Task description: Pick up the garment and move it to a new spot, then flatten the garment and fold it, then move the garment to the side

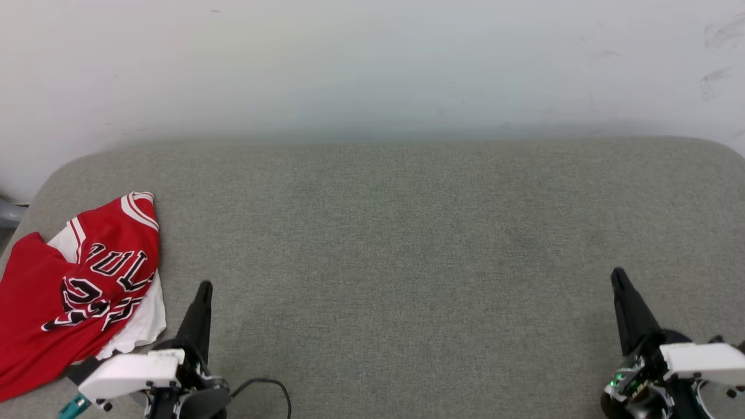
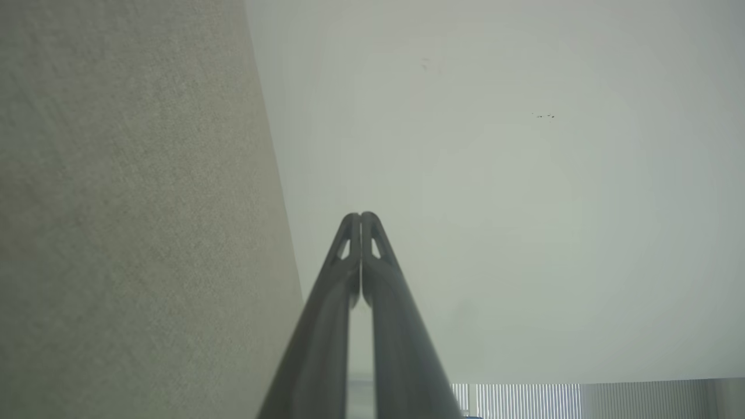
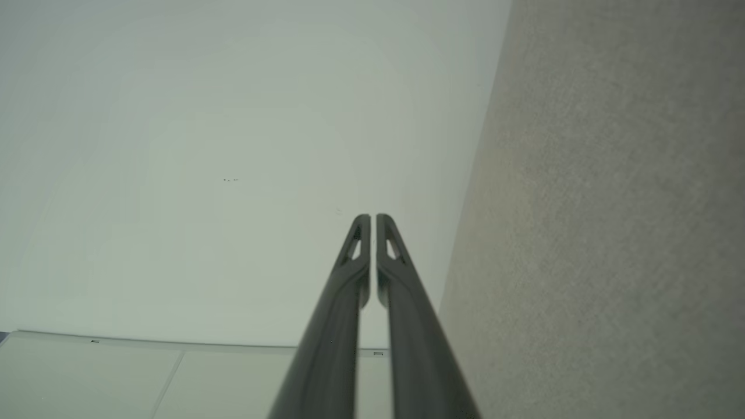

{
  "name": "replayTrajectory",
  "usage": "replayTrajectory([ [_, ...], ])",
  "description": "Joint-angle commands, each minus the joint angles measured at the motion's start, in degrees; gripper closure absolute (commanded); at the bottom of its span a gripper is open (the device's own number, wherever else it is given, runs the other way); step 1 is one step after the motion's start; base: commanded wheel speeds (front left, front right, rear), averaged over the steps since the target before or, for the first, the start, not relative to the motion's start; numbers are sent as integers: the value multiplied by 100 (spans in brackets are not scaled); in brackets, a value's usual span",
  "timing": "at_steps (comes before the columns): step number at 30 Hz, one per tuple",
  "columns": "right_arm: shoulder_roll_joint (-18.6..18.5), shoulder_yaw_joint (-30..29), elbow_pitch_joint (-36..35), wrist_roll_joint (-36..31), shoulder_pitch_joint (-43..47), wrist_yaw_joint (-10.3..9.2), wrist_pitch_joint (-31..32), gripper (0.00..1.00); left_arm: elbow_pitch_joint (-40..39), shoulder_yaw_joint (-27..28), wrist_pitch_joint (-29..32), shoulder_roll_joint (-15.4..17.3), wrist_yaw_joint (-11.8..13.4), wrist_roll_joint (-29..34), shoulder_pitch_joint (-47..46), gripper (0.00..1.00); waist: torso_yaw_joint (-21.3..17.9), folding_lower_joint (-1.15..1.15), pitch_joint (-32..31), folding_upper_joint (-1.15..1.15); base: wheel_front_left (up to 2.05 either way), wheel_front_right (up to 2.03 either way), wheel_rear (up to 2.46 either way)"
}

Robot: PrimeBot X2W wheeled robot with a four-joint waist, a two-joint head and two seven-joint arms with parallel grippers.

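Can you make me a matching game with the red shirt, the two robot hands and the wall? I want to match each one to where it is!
Things:
1. red shirt
2. left gripper
3. right gripper
4. wall

Places:
A. lower right of the head view
B. white, behind the grey surface
C. bunched up at the surface's left edge
D. lower left, just beside the shirt

Pairs: 1-C, 2-D, 3-A, 4-B

wall [image 1: 372, 58]: plain white, scuffed | surface [image 1: 407, 233]: grey fabric, rounded corners | light: even
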Motion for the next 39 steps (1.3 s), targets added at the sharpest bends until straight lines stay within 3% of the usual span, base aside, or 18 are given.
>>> replayTrajectory([
  [1,1,2,30,1,34,-1,-1,0,33,-9,-3,-3,0,-3,29,0,0,0,0,0,0,0,0],
  [19,-27,51,-489,-8,314,-1,-317,0,-233,-495,-404,14,-1,119,12,0,-10,0,-4,0,0,0,0],
  [26,-207,175,-653,-772,414,-1,-596,0,-317,-617,-638,70,-3,772,6,0,-8,0,-13,0,0,0,0],
  [39,-216,191,-953,-3035,502,-1,-802,0,-527,-459,-927,1,70,3039,148,0,-21,0,-24,0,0,0,0],
])
